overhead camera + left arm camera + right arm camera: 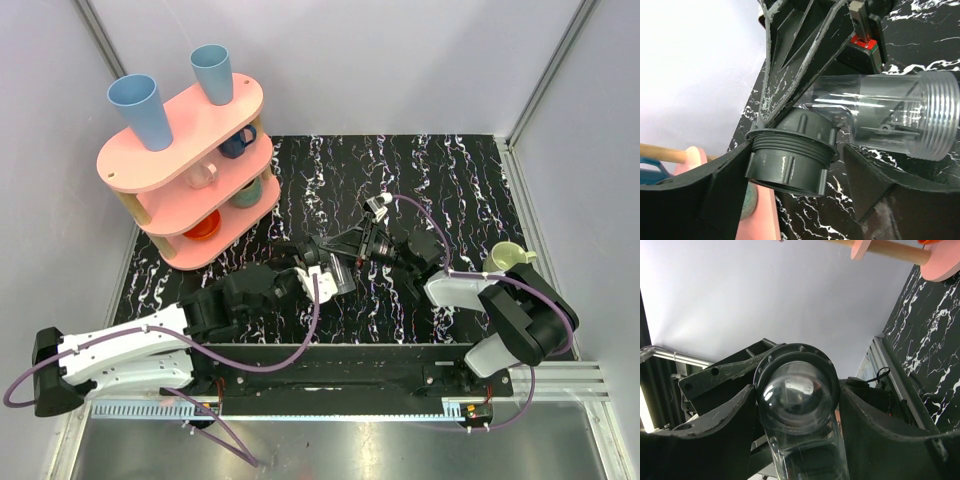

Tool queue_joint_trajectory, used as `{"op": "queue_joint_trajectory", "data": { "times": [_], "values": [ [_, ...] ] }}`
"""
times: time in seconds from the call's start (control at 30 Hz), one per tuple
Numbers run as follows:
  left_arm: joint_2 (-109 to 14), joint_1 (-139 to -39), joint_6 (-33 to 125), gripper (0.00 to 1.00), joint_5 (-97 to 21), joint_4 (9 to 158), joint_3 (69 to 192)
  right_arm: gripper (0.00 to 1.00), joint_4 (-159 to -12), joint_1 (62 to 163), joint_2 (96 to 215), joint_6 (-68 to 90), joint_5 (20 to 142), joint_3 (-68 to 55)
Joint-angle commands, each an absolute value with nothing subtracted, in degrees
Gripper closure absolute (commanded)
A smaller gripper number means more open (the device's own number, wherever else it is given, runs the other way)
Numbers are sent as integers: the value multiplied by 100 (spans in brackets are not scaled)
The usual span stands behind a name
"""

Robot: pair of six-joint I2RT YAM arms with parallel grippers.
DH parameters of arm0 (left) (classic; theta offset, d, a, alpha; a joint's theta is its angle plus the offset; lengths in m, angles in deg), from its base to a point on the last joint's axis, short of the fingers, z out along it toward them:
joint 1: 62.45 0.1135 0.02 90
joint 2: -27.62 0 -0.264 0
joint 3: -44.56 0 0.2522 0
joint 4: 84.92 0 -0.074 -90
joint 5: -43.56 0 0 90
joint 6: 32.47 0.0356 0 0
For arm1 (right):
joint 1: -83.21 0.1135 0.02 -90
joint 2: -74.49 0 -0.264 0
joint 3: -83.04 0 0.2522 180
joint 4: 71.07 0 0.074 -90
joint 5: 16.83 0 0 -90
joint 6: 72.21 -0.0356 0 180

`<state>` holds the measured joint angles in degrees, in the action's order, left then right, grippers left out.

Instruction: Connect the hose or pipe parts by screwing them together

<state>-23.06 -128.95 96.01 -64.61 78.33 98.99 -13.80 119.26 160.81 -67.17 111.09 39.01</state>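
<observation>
Grey threaded fitting (790,165) is sitting on one end of the clear pipe (880,120), around the middle of the desk (920,40). Looks like the left hand (795,187) is spread loose around the fitting, with a gap on one side, and the right hand (800,415) is clamped on the clear pipe.

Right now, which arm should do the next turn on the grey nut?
Probably left: the left gripper straddles the grey nut, jaws slightly open, ready to close and twist. The right gripper is clamped on the clear pipe, bracing it.
</observation>
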Motion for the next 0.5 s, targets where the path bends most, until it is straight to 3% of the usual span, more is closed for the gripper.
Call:
{"op": "queue_joint_trajectory", "data": {
  "times": [0.0,0.47],
  "values": [
    [-2187,-12986,9339,21,-5997,7868,9866,100,-107,12021,15966,-6860,11273,3860],
    [-1431,-12986,8645,16,-5857,7350,10016,100,130,11845,16247,-6798,11202,3957]
  ]
}}
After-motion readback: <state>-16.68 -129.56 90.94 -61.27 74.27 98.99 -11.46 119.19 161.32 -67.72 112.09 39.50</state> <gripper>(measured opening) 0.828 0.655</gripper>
